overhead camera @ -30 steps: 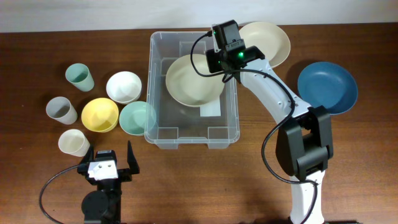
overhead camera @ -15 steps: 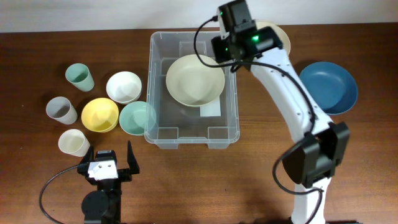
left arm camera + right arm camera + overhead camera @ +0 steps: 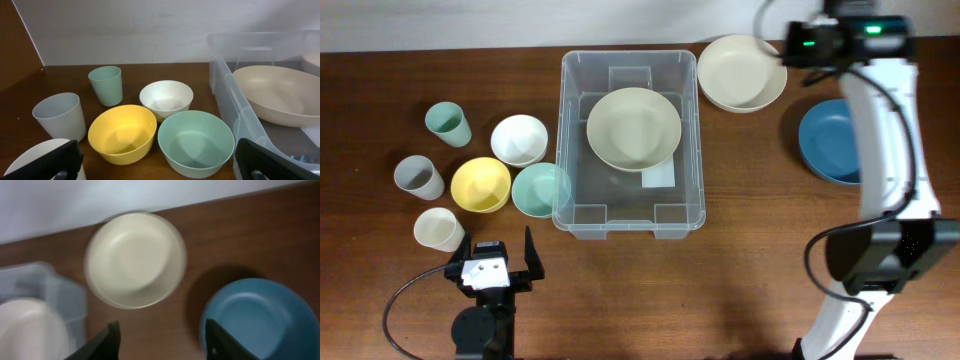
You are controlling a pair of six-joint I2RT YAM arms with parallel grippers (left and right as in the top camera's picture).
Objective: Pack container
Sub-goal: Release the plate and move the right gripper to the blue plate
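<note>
The container (image 3: 563, 140), a large clear bin, stands mid-table with one cream bowl (image 3: 634, 128) lying inside it. A second cream bowl (image 3: 741, 72) sits just past its back right corner, and a blue bowl (image 3: 835, 140) lies to the right. My right gripper (image 3: 162, 340) hovers high over the table between that cream bowl (image 3: 135, 260) and the blue bowl (image 3: 255, 320), open and holding nothing. My left gripper (image 3: 155, 165) rests wide open at the front left, facing a yellow bowl (image 3: 122, 132) and a mint bowl (image 3: 196, 142).
Left of the container stand a green cup (image 3: 448, 124), a grey cup (image 3: 418, 177), a cream cup (image 3: 439, 229), a white bowl (image 3: 519, 139), the yellow bowl (image 3: 481, 184) and the mint bowl (image 3: 540, 189), which touches the container's wall.
My right gripper let go of the cream bowl inside the container, then rose and swung to the back right. The left arm has not moved.
</note>
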